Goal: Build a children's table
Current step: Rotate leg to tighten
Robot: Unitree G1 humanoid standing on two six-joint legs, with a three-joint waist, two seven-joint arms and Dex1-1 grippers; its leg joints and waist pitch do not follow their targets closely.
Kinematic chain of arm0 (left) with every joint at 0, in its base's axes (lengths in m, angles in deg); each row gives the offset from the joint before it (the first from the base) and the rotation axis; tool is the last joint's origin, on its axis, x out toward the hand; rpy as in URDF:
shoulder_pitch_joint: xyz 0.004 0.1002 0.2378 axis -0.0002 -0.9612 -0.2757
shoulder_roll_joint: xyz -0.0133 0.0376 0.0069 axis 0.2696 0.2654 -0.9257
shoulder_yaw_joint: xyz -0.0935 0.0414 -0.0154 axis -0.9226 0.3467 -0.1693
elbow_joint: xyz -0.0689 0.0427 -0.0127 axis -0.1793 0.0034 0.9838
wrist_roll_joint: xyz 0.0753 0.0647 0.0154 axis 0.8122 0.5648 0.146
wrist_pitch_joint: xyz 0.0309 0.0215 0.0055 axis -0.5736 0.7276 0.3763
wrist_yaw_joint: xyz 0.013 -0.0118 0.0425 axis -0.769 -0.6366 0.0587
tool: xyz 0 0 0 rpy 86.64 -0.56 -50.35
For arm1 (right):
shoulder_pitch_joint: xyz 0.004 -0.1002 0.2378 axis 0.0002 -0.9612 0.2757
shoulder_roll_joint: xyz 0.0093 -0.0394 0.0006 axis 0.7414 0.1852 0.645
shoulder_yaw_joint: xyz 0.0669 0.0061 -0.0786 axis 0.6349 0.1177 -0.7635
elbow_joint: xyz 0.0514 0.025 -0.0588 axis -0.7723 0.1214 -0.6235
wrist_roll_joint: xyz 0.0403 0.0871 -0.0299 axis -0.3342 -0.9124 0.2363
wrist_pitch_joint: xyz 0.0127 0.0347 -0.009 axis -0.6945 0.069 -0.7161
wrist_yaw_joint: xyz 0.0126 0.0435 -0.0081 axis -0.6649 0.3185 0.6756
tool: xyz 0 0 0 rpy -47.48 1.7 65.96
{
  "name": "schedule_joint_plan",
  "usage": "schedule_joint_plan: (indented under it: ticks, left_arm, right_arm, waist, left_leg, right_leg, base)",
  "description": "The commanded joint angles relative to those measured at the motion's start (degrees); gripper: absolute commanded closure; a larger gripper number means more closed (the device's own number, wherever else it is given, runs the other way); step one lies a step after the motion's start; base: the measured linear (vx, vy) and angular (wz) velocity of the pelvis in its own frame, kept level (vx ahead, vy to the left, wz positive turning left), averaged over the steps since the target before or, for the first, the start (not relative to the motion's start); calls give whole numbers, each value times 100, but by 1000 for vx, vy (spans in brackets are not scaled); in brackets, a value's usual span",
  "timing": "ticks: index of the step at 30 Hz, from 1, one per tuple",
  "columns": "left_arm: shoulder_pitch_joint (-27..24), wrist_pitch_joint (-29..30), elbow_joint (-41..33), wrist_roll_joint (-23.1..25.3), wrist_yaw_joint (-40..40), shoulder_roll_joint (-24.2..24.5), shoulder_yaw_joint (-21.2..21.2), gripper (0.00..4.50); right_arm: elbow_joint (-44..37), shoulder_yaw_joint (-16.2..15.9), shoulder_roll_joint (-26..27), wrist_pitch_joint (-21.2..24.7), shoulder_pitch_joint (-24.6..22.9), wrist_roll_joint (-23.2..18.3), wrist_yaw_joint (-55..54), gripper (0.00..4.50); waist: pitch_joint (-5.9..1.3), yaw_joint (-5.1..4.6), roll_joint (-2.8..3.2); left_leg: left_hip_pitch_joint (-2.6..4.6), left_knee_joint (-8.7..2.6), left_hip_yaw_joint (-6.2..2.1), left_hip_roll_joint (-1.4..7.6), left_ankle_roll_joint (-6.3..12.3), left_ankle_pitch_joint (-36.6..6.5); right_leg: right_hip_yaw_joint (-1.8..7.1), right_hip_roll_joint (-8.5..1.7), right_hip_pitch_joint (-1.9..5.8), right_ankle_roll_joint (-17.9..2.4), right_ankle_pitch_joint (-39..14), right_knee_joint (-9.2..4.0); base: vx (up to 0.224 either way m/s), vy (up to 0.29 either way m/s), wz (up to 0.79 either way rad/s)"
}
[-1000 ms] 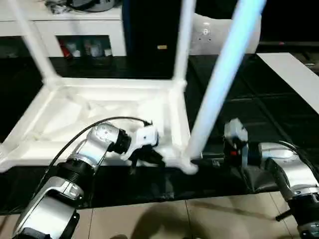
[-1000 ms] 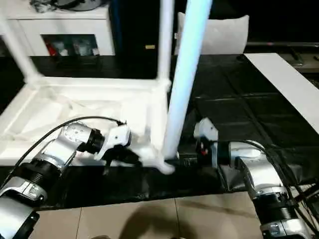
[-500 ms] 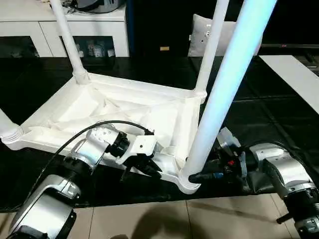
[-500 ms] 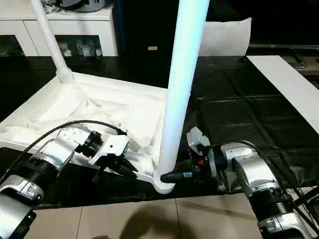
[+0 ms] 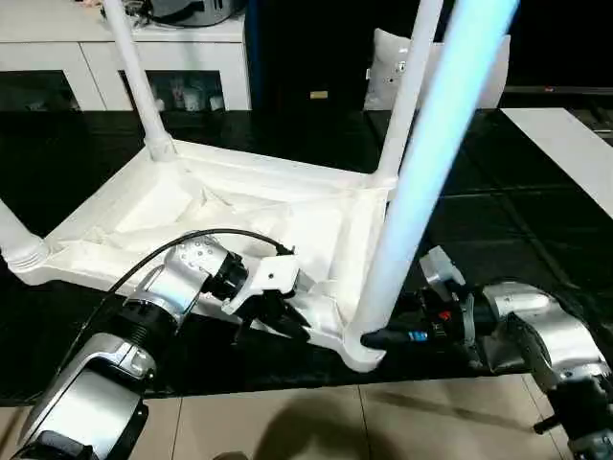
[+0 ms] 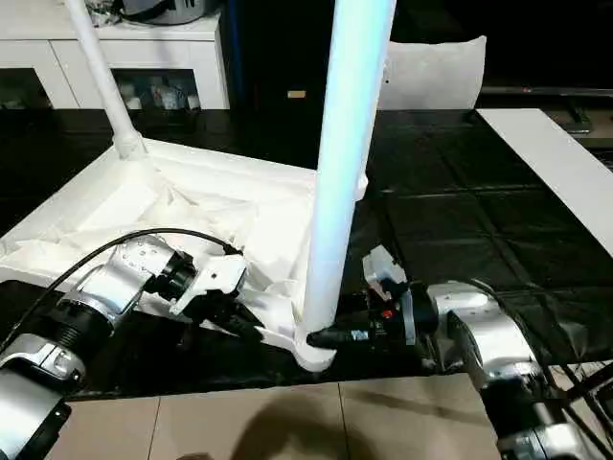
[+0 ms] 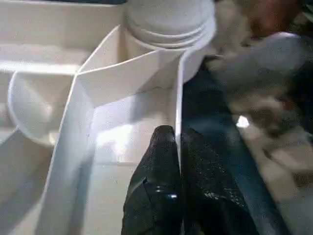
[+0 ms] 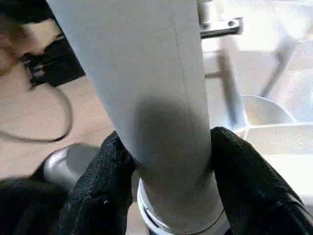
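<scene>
Right end effector (image 8: 168, 196) now closed in around near white tapered tubular plastic leg (image 5: 421, 182), grasping it just above corner socket; a second ago stood off, jaws wider. Left end effector (image 7: 178, 147) clenched on thin rim wall of upturned white square ribbed tabletop (image 5: 239, 216) on black-covered table. Leg probably getting seated.

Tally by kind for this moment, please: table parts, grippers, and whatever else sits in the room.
table top: 1
legs, standing in its sockets: 4 (far left leg, far right leg, near right leg, near left leg)
grippers: 2 (left gripper, right gripper)
cushion: 1
cabinet: 1
Total: 9
</scene>
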Motion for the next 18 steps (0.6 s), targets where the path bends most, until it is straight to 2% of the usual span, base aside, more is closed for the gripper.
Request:
schedule_joint_plan:
  ticks: [1,2,4,6,7,8,9,12,13,17,18]
  left_arm:
    - [42,680,-411,-89,966,-365,-375,450]
    - [42,680,-411,-89,966,-365,-375,450]
    - [17,1049,-592,-74,1197,-473,-428,450]
    - [39,1444,-718,-50,1542,-659,-494,450]
    - [74,1655,-743,-22,1814,-803,-538,450]
    - [80,1682,-745,-18,1852,-823,-544,450]
    - [147,1837,-703,25,2190,-997,-586,450]
    - [302,2036,-582,158,3136,-1436,-707,450]
    - [302,2036,-582,158,3136,-1436,-707,450]
    - [352,2129,-619,300,3798,-1703,-809,450]
    - [340,2208,-698,366,4020,-1806,-819,450]
  right_arm:
    - [-334,-57,479,-94,-116,152,-840,243]
    - [-334,-57,479,-94,-116,152,-840,244]
    - [-315,-14,702,-59,-107,311,-1373,245]
    - [-107,127,1070,87,36,486,-2219,249]
    - [72,225,1320,103,148,583,-2743,250]
    - [97,238,1354,103,163,595,-2814,252]
    - [283,295,1562,71,272,718,-3287,252]
    - [681,517,2111,114,546,907,-4519,253]
    - [681,517,2111,114,546,907,-4519,254]
    - [950,769,2475,-27,735,1053,-5414,254]
    - [1051,824,2585,-212,799,1244,-5754,254]
  waist:
    - [-395,-55,-6]
    - [-380,-102,-14]
    - [-395,-169,-32]
    - [-389,-271,-16]
    - [-397,-338,-22]
    - [-396,-415,-16]
    - [-402,-440,-22]
    - [-419,-513,0]
    - [-416,-532,2]
    - [-456,-531,5]
    - [-461,-528,11]
  left_leg:
    - [57,-419,-24,129,152,-1275]
    - [49,-424,-37,116,117,-1285]
    - [-4,-428,-51,94,159,-1234]
    - [-1,-428,-52,107,123,-1190]
    - [-6,-409,-53,70,137,-1222]
    - [-30,-401,-52,58,155,-1200]
    - [-31,-388,-48,43,208,-1170]
    - [-20,-375,-44,49,216,-1033]
    - [-37,-377,-45,46,235,-1023]
    - [-59,-380,-43,76,358,-767]
    - [-57,-375,-36,82,383,-688]
  right_leg:
    - [235,-391,307,-637,-2758,-503]
    - [220,-386,296,-585,-2848,-519]
    - [210,-382,351,-498,-2868,-521]
    - [220,-371,309,-577,-2743,-497]
    - [192,-369,322,-573,-2828,-531]
    - [195,-361,321,-583,-2835,-517]
    - [183,-354,337,-530,-2884,-560]
    - [194,-351,310,-656,-2641,-531]
    - [194,-342,316,-686,-2571,-517]
    - [225,-339,345,-907,-1829,-428]
    - [243,-338,342,-1001,-1567,-396]
  base:
    - [0,0,0]
    - [0,0,0]
    - [0,0,0]
    - [0,0,0]
    - [0,0,0]
    - [0,0,0]
    - [0,0,0]
    - [0,0,0]
    - [0,0,0]
    - [0,0,0]
    - [0,0,0]
